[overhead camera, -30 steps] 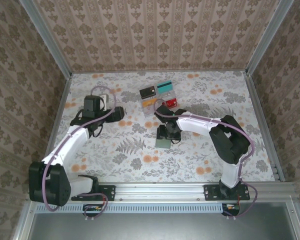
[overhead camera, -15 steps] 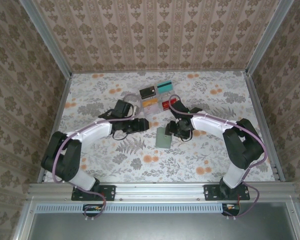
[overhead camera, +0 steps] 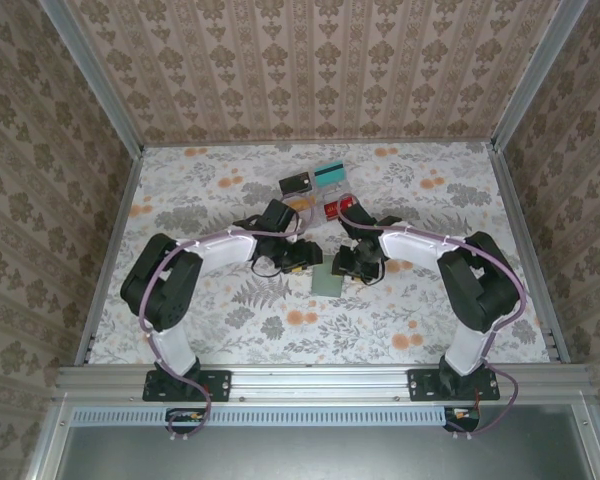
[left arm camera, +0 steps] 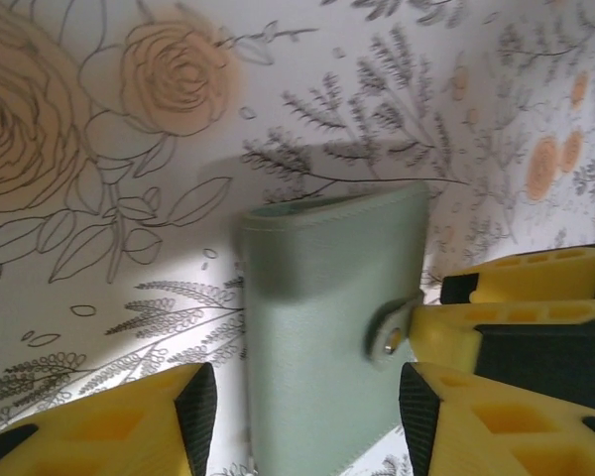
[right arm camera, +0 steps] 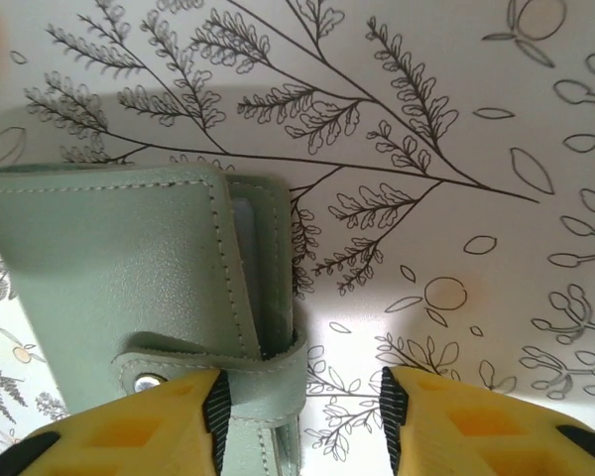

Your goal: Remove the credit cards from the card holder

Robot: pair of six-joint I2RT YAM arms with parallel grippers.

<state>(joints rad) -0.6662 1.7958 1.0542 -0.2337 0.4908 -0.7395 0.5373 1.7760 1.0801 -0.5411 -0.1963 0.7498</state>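
Observation:
The card holder, a closed grey-green wallet with a snap strap, lies flat on the floral table. My left gripper comes at it from the left, and in the left wrist view it stands open with the card holder between its jaws, a gap on both sides. My right gripper is at the holder's right edge. Seen from the right wrist it is open, one pad against the strap. Dark, teal, orange and red credit cards lie behind.
The orange and red cards rest in small clear plastic boxes just behind both grippers. Metal frame rails and patterned walls close in the table on three sides. Bare table stretches in front of the holder and out to both sides.
My left arm has swung in from the left side of the table to the card holder. Both grippers' jaws have narrowed. The right gripper has shifted slightly to the holder's right edge.

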